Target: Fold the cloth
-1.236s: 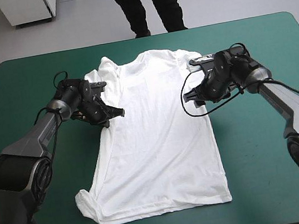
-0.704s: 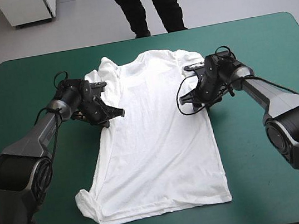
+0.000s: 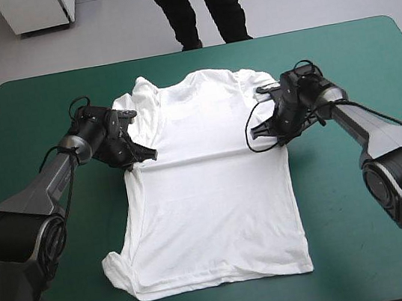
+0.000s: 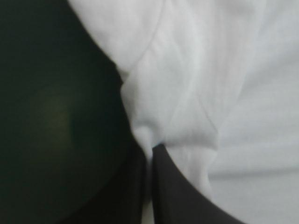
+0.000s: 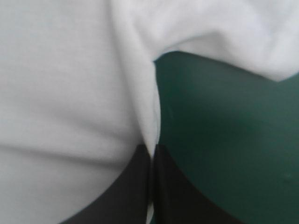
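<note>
A table (image 3: 193, 46) under a teal-green cover (image 3: 364, 232), its corners rounded, seen from above. The cover shows in a broad stretch outward of the left gripper (image 3: 153, 156) to the table's left edge, and outward of the right gripper (image 3: 254, 129) to its right edge. In the right wrist view it lies smooth just beside that gripper's tips. In the left wrist view it appears dark, in shadow.

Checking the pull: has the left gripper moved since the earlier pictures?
Yes. The left gripper, shut on the T-shirt, has shifted slightly toward the table's left edge.
</note>
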Robot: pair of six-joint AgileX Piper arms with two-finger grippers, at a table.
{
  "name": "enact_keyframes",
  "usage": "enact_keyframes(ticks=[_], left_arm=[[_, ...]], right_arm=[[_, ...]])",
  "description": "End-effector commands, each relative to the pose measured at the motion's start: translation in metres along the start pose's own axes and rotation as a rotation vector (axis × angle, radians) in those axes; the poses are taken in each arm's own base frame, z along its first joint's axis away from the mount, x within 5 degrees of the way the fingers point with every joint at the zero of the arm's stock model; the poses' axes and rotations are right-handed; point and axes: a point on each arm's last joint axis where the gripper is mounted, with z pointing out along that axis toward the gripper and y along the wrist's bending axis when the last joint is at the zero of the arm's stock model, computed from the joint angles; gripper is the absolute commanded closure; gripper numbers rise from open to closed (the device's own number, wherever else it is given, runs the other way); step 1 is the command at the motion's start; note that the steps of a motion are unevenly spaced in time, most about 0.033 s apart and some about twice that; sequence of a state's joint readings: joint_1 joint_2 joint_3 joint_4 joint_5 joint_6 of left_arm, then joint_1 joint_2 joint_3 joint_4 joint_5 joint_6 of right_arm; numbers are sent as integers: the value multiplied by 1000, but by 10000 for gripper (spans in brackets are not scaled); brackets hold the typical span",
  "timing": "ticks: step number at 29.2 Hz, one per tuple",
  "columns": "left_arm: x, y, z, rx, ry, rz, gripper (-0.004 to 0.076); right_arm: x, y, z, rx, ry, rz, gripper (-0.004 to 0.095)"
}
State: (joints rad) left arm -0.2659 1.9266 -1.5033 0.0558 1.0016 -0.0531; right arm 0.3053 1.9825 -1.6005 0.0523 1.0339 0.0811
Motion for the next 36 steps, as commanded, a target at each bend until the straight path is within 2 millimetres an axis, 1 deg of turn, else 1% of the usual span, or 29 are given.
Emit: enact_keyframes(ticks=[1, 5, 10, 16, 19, 24, 28, 32, 35, 36], left_arm=[[0, 13, -59, -67, -154, 15, 733], [6, 18, -87, -70, -219, 2, 733], [16, 19, -122, -68, -307, -6, 733], [34, 21, -176, -68, -468, -11, 733], [41, 22, -210, -68, -571, -17, 733], [51, 24, -276, -54, -774, -35, 733], [59, 22, -319, -8, -926, -47, 733], [68, 17, -350, 47, -1034, -7, 733], [70, 16, -361, 70, -1073, 3, 733], [70, 15, -362, 75, -1084, 2, 733]], right_arm=[[-1, -26, -68, 39, -163, 31, 925], [5, -35, -98, 47, -237, 30, 925], [16, -31, -138, 24, -339, 26, 925], [31, -26, -189, -11, -504, 13, 925], [38, -24, -217, -14, -580, 6, 925], [47, -16, -272, -58, -748, -44, 925], [56, -12, -314, -69, -872, -73, 925], [65, -10, -345, -70, -965, -83, 925], [71, -9, -360, -70, -1008, -91, 925], [71, -9, -360, -70, -1010, -91, 925]])
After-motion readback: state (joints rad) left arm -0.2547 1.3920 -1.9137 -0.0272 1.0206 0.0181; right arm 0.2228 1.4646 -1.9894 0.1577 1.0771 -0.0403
